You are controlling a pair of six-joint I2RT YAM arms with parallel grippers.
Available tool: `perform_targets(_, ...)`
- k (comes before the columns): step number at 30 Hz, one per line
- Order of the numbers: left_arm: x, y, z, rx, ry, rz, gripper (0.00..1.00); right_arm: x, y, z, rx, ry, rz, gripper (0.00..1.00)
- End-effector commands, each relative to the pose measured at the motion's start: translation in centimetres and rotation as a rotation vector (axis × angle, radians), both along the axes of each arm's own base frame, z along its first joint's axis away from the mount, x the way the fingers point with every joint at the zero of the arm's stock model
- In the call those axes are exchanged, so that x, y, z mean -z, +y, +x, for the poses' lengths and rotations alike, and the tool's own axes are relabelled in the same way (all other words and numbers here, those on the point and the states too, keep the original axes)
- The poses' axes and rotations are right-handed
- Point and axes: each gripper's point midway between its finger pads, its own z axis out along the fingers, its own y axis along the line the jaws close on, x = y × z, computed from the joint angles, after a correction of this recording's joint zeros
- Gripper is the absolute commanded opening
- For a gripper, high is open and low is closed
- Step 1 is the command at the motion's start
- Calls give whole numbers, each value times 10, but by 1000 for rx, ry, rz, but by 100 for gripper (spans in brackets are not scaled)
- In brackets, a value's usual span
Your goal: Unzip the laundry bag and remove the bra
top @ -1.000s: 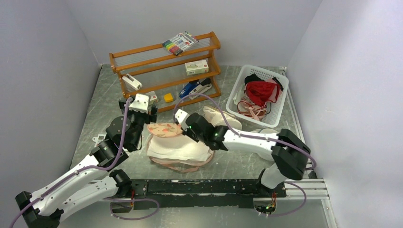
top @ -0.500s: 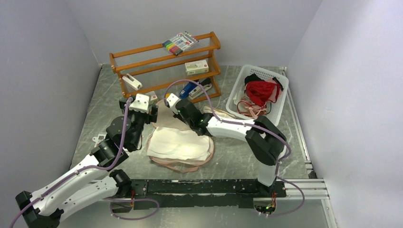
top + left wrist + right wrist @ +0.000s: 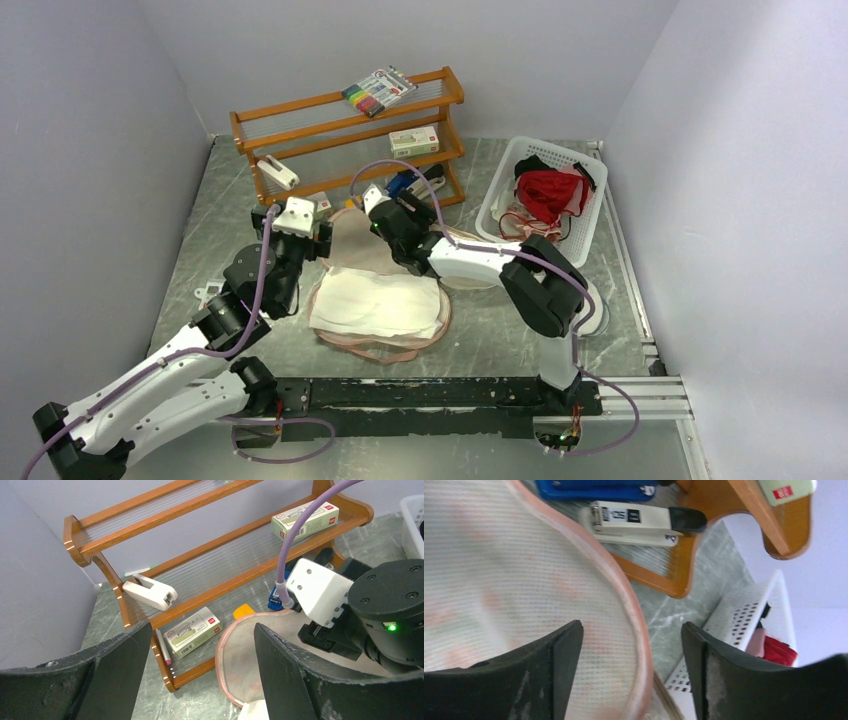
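The laundry bag (image 3: 350, 250) lies open mid-frame, with the white bra (image 3: 375, 300) inside. Its lid edge sits between the wide-apart fingers of the right gripper (image 3: 630, 630). The left gripper (image 3: 199, 632) is spread too.

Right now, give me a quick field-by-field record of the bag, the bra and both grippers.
bag: peach-pink floral laundry bag, unzipped
lid: pale mesh-lined lid flipped back toward the orange wooden shelf
bra: white soft fabric bra lying in the open lower half, not yet removed
left gripper: open, holding nothing
right gripper: open, at the lid's pink rim
basket: white perforated plastic basket, right side, holds a red garment
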Motion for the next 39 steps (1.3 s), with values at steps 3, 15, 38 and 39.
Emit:
perform_targets(3,-17,2,0,7,-23,-42,85,-33,-19,17,92,-81,-6,87)
perform_targets(15,-20,3,-3,13,-33,-59,86,-57,32,-109,-377,307,483,98)
perform_targets(38,-13,0,11,33,8,-78,84,25,-50,-201,366,696,1017,75)
perform_targets(39,-13,0,11,32,11,-77,84,26,-50,-203,398,707,1046,63)
